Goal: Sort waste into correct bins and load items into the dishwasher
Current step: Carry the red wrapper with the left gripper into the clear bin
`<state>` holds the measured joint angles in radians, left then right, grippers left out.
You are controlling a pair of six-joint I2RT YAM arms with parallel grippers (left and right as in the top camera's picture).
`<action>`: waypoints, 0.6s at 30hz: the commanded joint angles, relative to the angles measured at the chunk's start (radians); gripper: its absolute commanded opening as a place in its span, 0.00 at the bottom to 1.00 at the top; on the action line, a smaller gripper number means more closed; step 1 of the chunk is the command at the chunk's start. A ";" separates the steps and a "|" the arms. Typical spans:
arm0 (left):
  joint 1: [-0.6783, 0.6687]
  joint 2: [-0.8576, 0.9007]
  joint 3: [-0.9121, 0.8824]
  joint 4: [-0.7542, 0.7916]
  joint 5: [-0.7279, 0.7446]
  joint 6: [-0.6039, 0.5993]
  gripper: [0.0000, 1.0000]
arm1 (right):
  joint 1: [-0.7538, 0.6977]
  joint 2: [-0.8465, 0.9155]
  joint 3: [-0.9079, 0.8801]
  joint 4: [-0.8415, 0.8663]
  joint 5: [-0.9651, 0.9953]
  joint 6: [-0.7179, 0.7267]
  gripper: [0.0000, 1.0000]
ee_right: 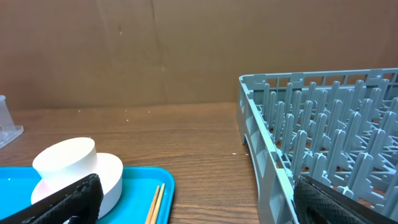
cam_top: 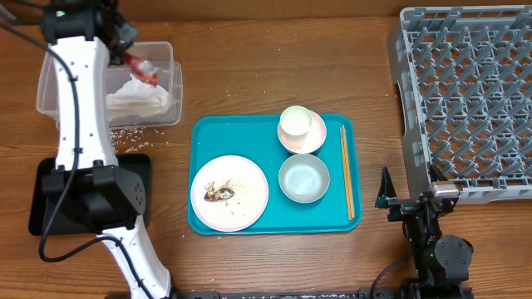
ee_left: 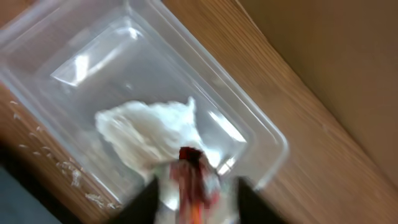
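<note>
Red wrapper [ee_left: 189, 177] is seen between the fingers of the left gripper [ee_left: 196, 205] above the clear tub [cam_top: 170, 51] at upper left, over the white tissue [cam_top: 137, 98]; whether it is clamped cannot be told through blur. Right gripper [ee_right: 199, 199] jaws are spread wide at lower right

Clear glossy plastic rectangular tub [cam_top: 170, 56]; crumpled white matt paper tissue [cam_top: 137, 98]; small red shiny wrapper [cam_top: 143, 70]. Brown wood-grain table [cam_top: 274, 66], matt. Grey matt plastic lattice dish rack [cam_top: 465, 91]. Thin light wooden chopsticks [cam_top: 346, 170].
</note>
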<state>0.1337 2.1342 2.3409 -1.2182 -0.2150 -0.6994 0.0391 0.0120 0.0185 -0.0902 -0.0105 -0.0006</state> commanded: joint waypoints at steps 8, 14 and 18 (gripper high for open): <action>0.036 -0.008 -0.011 -0.071 0.079 -0.001 1.00 | -0.004 -0.009 -0.010 0.006 0.009 -0.007 1.00; 0.035 -0.008 -0.011 -0.138 0.689 0.140 1.00 | -0.004 -0.009 -0.010 0.006 0.009 -0.007 1.00; 0.023 -0.008 -0.011 -0.222 0.956 0.328 0.90 | -0.004 -0.009 -0.010 0.006 0.009 -0.007 1.00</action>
<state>0.1699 2.1342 2.3344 -1.3903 0.3943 -0.5541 0.0391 0.0120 0.0185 -0.0898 -0.0105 -0.0010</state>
